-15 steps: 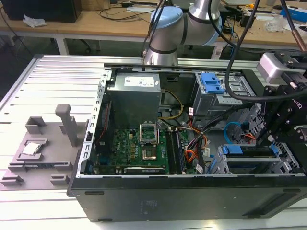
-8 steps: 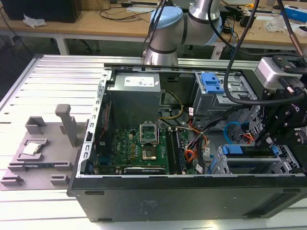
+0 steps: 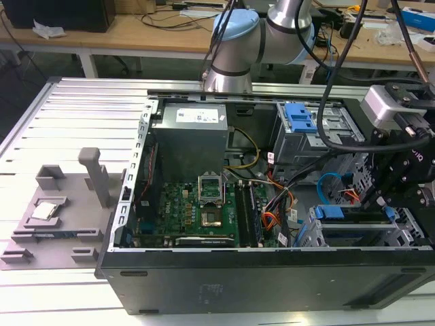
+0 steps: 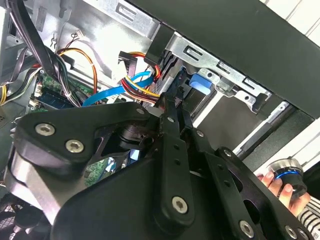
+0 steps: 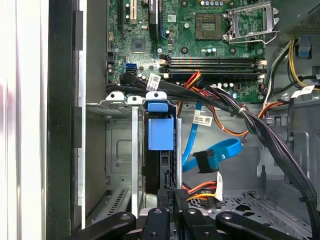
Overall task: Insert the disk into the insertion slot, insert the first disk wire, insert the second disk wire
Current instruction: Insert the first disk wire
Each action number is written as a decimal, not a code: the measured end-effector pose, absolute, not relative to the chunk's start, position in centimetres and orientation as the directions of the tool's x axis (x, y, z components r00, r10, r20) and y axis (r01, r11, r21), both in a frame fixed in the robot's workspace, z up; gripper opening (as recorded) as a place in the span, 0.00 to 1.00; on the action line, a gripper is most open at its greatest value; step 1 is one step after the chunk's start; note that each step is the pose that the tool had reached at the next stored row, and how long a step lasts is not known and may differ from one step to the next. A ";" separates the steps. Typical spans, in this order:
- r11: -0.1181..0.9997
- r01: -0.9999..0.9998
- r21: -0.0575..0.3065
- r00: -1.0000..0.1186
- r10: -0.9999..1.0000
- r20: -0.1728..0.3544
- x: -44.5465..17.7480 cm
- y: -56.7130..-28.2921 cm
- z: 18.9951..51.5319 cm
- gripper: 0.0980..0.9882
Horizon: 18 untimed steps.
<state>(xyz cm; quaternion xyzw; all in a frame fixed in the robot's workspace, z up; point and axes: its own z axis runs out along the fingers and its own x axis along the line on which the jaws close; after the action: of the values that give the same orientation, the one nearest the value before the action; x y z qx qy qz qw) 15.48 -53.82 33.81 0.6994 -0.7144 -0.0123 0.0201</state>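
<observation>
The disk (image 5: 161, 170) stands edge-on inside the insertion slot (image 5: 120, 150), its blue carrier (image 5: 161, 132) showing at the bay mouth. In both wrist views my gripper (image 5: 174, 202) sits at the disk's end, shut on the black connector (image 5: 181, 194) of a red, orange and yellow wire (image 5: 202, 189). That wire bundle (image 4: 145, 85) runs right up to my gripper (image 4: 172, 107). A blue flat wire (image 5: 220, 150) with a black plug (image 5: 204, 161) hangs loose beside the disk. In the exterior view my gripper (image 3: 374, 193) reaches down into the drive cage (image 3: 353, 234).
The open case holds a motherboard (image 3: 204, 210), a grey power supply (image 3: 190, 136) and a cage with a blue latch (image 3: 299, 119). Black cable bundles (image 5: 270, 135) cross close to the disk. A person's fingers (image 4: 275, 184) rest by a knob outside the case. A grey fixture (image 3: 61, 210) lies on the exterior view's left.
</observation>
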 end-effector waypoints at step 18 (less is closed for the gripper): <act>0.021 -0.999 0.046 -0.021 -1.000 0.011 15.5 -53.8 34.4 0.16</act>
<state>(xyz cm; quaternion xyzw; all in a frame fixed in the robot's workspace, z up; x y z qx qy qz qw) 15.50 -53.81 34.37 0.6994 -0.7144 -0.0124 0.0201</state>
